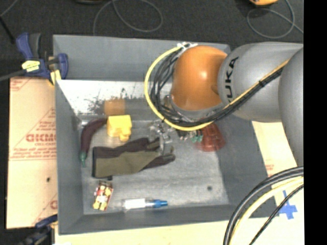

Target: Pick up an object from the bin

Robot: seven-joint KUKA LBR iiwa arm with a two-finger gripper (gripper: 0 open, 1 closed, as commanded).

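In the camera view the pincer (pixel 162 141) hung at the right end of a dark olive cloth (pixel 125 161), which lay across the middle of the bin (pixel 69 137). Whether the pincer was apart or together could not be told. Up-left of it sat a yellow block (pixel 119 126), and just right of it a red translucent thing (pixel 210 138).
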